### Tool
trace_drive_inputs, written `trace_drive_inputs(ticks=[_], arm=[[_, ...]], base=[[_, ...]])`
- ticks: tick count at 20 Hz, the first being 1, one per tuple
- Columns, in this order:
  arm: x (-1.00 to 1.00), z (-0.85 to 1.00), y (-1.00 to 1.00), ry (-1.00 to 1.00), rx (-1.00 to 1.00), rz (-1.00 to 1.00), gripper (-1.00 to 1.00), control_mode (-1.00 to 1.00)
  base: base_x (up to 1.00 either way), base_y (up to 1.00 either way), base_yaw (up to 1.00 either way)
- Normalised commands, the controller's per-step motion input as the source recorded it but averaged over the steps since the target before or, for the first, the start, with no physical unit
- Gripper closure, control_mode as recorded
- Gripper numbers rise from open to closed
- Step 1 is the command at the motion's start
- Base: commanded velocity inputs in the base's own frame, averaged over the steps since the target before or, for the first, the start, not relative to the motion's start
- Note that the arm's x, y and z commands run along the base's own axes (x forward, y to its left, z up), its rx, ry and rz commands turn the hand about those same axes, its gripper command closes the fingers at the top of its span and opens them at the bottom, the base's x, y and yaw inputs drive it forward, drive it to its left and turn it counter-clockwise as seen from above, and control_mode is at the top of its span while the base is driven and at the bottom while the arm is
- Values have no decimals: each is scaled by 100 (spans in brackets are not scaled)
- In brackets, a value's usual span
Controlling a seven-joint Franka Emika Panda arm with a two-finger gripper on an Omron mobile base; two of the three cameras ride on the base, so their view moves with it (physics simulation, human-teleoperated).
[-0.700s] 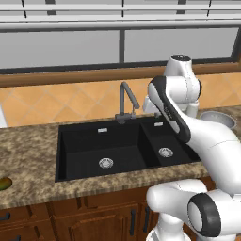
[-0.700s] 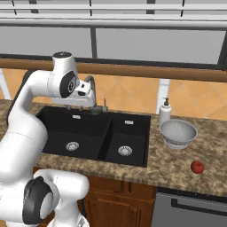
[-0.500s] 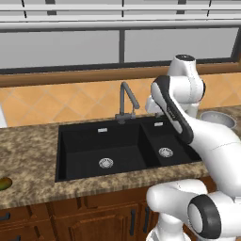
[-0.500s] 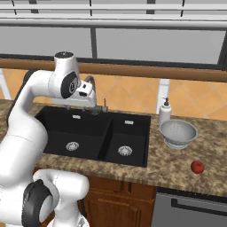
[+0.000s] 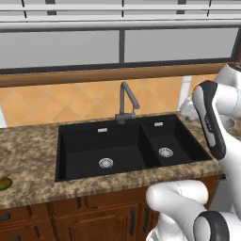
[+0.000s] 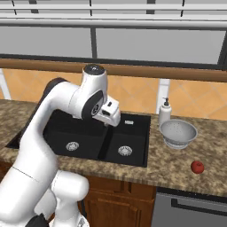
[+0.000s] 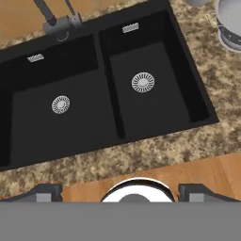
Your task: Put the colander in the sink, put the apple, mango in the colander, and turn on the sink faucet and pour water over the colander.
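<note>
you're at step one: your gripper [image 7: 120, 190] hangs spread and empty above the sink [image 6: 53, 135]; reach for the colander [image 6: 178, 133] right of it.

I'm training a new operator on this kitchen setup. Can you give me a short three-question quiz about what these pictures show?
1. True or false: the colander already sits in the sink.
2. Which is closest to the colander? A) the faucet B) the soap dispenser C) the mango
3. Fill in: the apple lies on the ______, to the right of the sink.

Key
1. False: it stands on the counter, right of the sink.
2. B
3. counter
</note>
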Motion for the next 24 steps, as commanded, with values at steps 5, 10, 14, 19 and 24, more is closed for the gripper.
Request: trace_drive_inputs(ticks=[5,10,14,19,24], arm=[[-11,-24,-100,-1,4,-45,-100,-100],[0,-40,-100,2,0,-46,-100,-100],[14,-44,-100,9,2,-43,-100,-100],[42,-24,-85,8,9,-38,-100,-100],[55,-1,-58,0,13,-15,-100,-100]], base=[[0,0,0],[0,0,0],[0,0,0],[0,0,0],[0,0,0]])
